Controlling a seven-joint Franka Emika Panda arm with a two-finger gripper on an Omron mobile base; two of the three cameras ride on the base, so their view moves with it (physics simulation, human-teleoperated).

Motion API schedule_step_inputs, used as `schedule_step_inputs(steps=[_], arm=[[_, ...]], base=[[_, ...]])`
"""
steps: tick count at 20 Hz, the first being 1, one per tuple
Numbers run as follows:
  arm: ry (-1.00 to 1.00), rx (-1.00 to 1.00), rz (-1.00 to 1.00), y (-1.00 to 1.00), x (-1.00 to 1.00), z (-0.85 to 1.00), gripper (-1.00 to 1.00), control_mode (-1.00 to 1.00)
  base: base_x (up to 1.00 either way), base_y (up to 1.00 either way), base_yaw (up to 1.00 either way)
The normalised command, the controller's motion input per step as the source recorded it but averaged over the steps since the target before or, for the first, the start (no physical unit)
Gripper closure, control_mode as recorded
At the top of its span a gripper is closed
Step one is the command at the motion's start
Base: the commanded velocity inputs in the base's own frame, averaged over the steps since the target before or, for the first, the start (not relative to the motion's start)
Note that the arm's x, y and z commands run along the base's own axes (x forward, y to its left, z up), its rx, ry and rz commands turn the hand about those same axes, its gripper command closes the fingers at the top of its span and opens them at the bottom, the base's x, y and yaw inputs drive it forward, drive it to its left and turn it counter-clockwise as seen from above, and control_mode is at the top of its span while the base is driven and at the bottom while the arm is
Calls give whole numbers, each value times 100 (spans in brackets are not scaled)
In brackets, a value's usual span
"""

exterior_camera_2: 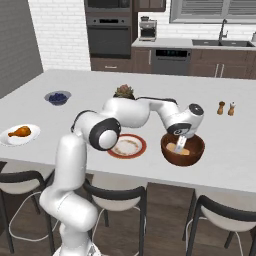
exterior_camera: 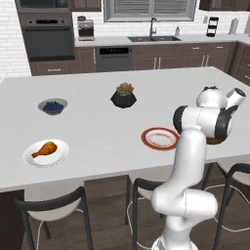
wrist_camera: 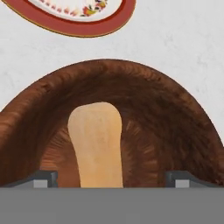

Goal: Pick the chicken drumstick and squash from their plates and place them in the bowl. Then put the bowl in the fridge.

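bowl (exterior_camera: 213,140): in the left base view mostly hidden behind the arm's elbow
squash (wrist_camera: 97,144): lower end cut off in the hand view
red-rimmed plate (wrist_camera: 74,17): cropped by the top edge (pattern partly shown)
bowl contact: cannot tell

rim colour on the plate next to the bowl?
Red-brown rim with a pale, floral-patterned centre; clearest in the hand view.

Squash (wrist_camera: 97,144) in bowl (exterior_camera_2: 192,153); bowl right of emptied plate (exterior_camera_2: 127,146); drumstick (exterior_camera: 45,149) on far-left plate (exterior_camera: 46,153); all on worktop (exterior_camera: 97,127).
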Motion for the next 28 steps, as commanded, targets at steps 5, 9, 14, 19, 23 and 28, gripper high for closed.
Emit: schedule_step_inputs(steps=[5,9,14,19,23,28], arm=[[0,0,3,29,-25,39,-100,-100],[5,0,0,89,-54,50,-100,-100],[3,0,-1,100,-53,17,-100,-100],[1,0,-11,100,-43,0,-100,-100],[0,0,-12,100,-43,0,-100,-100],[0,0,-20,100,-32,0,-100,-100]], base=[[0,0,0],[0,0,0],[0,0,0],[0,0,0],[0,0,0],[0,0,0]])
